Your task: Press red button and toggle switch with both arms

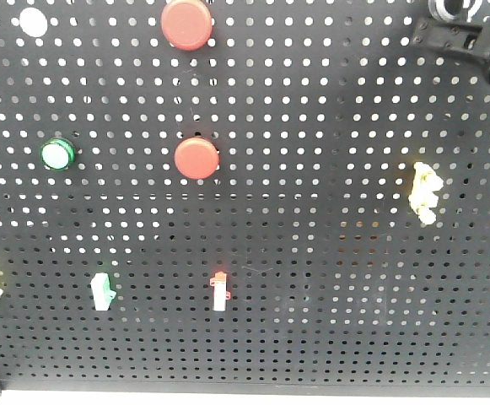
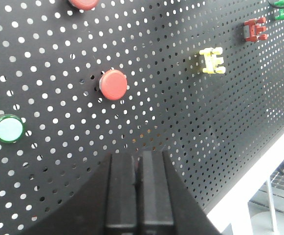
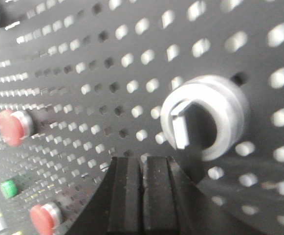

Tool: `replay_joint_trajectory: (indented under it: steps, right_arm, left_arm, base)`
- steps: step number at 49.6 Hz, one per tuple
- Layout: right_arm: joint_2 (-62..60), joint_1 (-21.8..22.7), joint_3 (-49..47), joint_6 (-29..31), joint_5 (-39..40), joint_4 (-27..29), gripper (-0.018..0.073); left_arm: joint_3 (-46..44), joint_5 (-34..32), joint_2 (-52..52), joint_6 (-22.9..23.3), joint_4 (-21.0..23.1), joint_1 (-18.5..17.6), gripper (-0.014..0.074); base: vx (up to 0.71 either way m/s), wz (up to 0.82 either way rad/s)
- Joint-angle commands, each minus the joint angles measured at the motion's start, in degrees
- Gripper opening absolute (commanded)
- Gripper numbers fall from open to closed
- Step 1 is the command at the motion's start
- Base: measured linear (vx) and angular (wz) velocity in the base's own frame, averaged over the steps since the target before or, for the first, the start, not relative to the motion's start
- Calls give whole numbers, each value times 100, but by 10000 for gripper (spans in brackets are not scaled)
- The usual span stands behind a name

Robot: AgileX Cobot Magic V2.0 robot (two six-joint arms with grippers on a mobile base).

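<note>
Red button (image 2: pixel 114 84): round, glossy plastic dome, mounted mid-pegboard (image 2: pixel 190 127) (black perforated sheet).

Left gripper (image 2: pixel 139 161): below the button in the wrist view, apart from it. Matte black pads pressed together, nothing held.

Yellow switch (image 2: pixel 212 60): pronged, up-right of the button.

Right gripper (image 3: pixel 142 164): likewise closed and empty, just below-left of a silver slotted collar (image 3: pixel 205 117). Contact cannot be told.
</note>
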State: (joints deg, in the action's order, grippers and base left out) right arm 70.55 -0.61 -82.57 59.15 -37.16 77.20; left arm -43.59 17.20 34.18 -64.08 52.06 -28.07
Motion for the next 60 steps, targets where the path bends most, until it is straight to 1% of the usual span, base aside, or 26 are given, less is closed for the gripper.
replay_joint_trajectory:
  steps: [1, 24, 28, 33, 38, 40, 46, 52, 55, 60]
  right_arm:
    - [-120, 16, -193, 46, 615, 174, -3]
    - [-186, 16, -183, 41, 1364, -644, -3]
    - [-186, 16, -183, 36, 1373, -821, -3]
    - [-186, 16, -183, 3, 1333, -831, -3]
    - [-255, 16, -177, -8, 967, -873, -3]
    - [-314, 16, -162, 17, 814, -1034, -3]
    - [-563, 16, -166, -25, 501, -1793, -3]
    - [-963, 16, -91, -408, 264, -2493, -3]
    - [-1266, 16, 210, -559, 458, -2593, -3]
    - [-2032, 16, 1244, -527, 972, -2593, -3]
  left_arm:
    - [-146, -338, 13, 67, 176, 1, 2]
    - [-146, -337, 13, 67, 165, 1, 2]
    - [-128, -348, 13, 67, 164, 1, 2]
    - [-128, -349, 13, 67, 158, 1, 2]
    - [-128, -337, 13, 67, 158, 1, 2]
    - [-128, -337, 13, 67, 158, 1, 2]
    - [-115, -348, 13, 67, 150, 1, 2]
    - [108, -491, 13, 67, 156, 1, 2]
    - [319, -526, 13, 124, 162, 1, 2]
    - [704, -531, 13, 502, 162, 1, 2]
  base:
    - [0, 0]
    - [0, 0]
    - [0, 0]
    - [0, 0]
    - [0, 0]
    - [0, 0]
    - [0, 0]
    - [0, 0]
    - [0, 0]
    - [0, 0]
